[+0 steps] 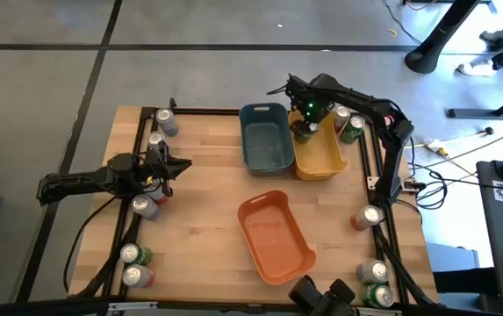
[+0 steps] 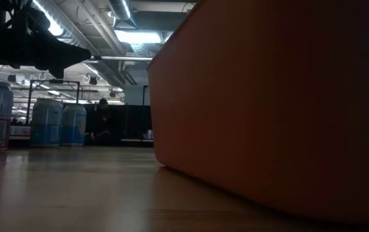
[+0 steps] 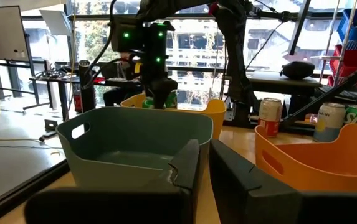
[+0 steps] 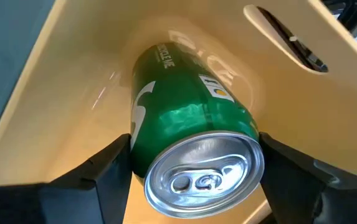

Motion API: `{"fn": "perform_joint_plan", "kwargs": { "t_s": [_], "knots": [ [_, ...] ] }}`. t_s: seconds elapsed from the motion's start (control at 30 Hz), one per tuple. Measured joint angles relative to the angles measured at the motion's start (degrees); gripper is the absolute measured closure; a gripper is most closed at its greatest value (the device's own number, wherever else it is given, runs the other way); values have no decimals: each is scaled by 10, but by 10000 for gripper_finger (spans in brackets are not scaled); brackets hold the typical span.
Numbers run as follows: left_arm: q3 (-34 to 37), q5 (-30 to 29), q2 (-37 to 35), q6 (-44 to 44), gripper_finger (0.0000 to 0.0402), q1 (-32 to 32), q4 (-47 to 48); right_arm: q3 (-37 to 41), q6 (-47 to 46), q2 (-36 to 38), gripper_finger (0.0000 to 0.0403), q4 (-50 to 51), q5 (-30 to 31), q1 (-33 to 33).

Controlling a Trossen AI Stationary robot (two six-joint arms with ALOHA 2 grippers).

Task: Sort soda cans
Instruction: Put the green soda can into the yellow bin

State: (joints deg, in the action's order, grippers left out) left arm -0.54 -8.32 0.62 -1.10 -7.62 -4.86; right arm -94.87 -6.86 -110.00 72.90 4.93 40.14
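Observation:
My right gripper (image 4: 194,165) is shut on a green soda can (image 4: 187,118) and reaches down into the yellow bin (image 1: 326,158) at its far end. From the left wrist view, the can (image 3: 167,99) sits at the height of the bin's rim. My left gripper (image 1: 181,164) is shut and holds nothing. It hovers over the table's left part, pointing toward the blue-grey bin (image 1: 266,140). Other cans stand upright on their bases along the table's left edge (image 1: 146,206) and right edge (image 1: 367,217). My right gripper pinches the green can between its two fingers (image 4: 106,171), one on each side of the body just below the silver top (image 4: 203,177). The fingers come from above, pointing down. The can hangs tilted, its lower end down in the yellow bin; whether it touches the bin, I cannot tell.
An orange bin (image 1: 275,235) lies near the table's near edge and fills the right of the low view (image 2: 268,109). The blue-grey and yellow bins stand side by side at the far edge. A black frame rail (image 1: 137,158) borders the table. Bare wood lies between the bins and the left cans.

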Motion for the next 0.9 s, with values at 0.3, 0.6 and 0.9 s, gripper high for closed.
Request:
{"fn": "perform_joint_plan", "kwargs": {
  "t_s": [0.3, 0.6, 0.9],
  "knots": [
    [0, 0, 0, 0, 373, 0, 0, 0, 1, 0, 119, -17, 0, 0],
    [0, 0, 0, -3, 373, 0, 18, 0, 11, 0, 118, -29, -4, 0],
    [0, 0, 0, -5, 373, 0, 16, -3, 7, -13, 83, -36, 2, 0]
  ]
}}
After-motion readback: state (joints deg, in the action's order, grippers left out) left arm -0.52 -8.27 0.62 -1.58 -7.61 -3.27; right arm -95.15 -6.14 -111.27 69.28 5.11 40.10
